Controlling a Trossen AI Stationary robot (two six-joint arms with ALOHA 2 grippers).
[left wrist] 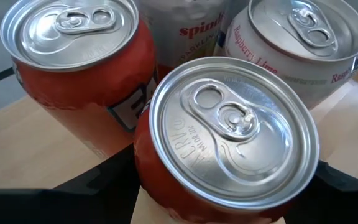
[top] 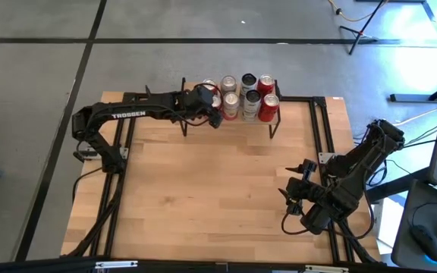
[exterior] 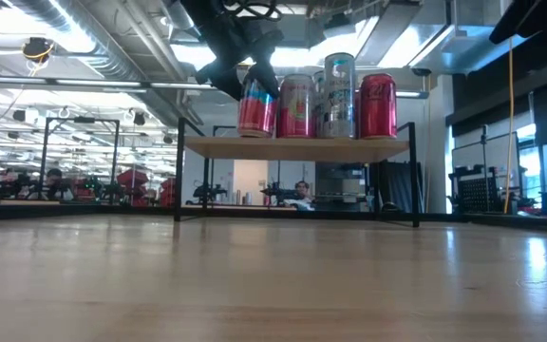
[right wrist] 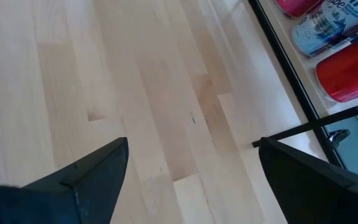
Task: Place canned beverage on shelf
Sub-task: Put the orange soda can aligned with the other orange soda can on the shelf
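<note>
The shelf, a low rack with a light plank top and thin black legs, stands at the table's far edge and carries several cans. My left gripper reaches over the shelf's left end and is shut on a red can with a silver top, the leftmost can in the low view. My right gripper hangs open and empty over the table's near right part, with bare wood between its fingers. My left gripper pinches the red can's side wall just below its rim between its two fingers, one on each side. The fingers come from above, slanting in from the table's left. The can stands upright with its base down at the shelf's plank.
Another red can and a white can stand close behind the held one. A black frame runs along the table's edges. The wide wooden tabletop lies bare in front of the shelf.
</note>
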